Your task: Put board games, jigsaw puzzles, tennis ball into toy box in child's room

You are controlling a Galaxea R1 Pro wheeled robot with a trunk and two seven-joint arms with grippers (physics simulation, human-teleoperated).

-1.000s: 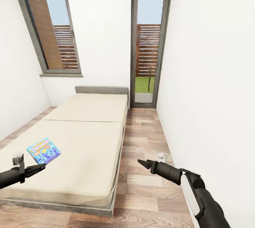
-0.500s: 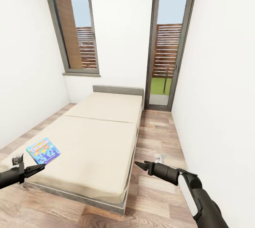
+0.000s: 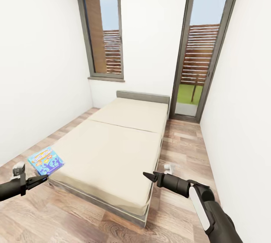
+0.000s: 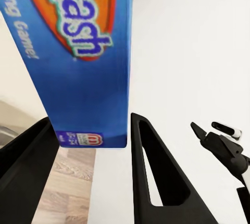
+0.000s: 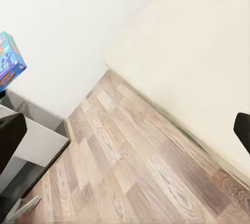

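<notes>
The small blue board game [image 3: 46, 161] with purple lettering is held up at the lower left, over the wood floor beside the bed's near corner. My left gripper [image 3: 42, 178] is shut on its lower edge. In the left wrist view the box [image 4: 78, 52] stands between the two black fingers [image 4: 156, 182]. My right gripper [image 3: 147, 176] hangs open and empty over the bed's near right corner. The beige bed [image 3: 120, 141] has nothing lying on its cover. From the right wrist view, the blue box [image 5: 10, 60] shows across the floor from the bed [image 5: 208, 52].
White walls close in on the left [image 3: 34, 84] and right [image 3: 244, 103]. A tall window [image 3: 105, 35] and a glazed door [image 3: 199, 58] stand behind the bed. The small white thing seen against the floor strip [image 3: 184, 145] right of the bed is part of my right wrist.
The whole picture has shifted, so the camera has turned left and drawn back; the bed now sits further right. Both arms keep their pose, and the left gripper still holds the blue box.
</notes>
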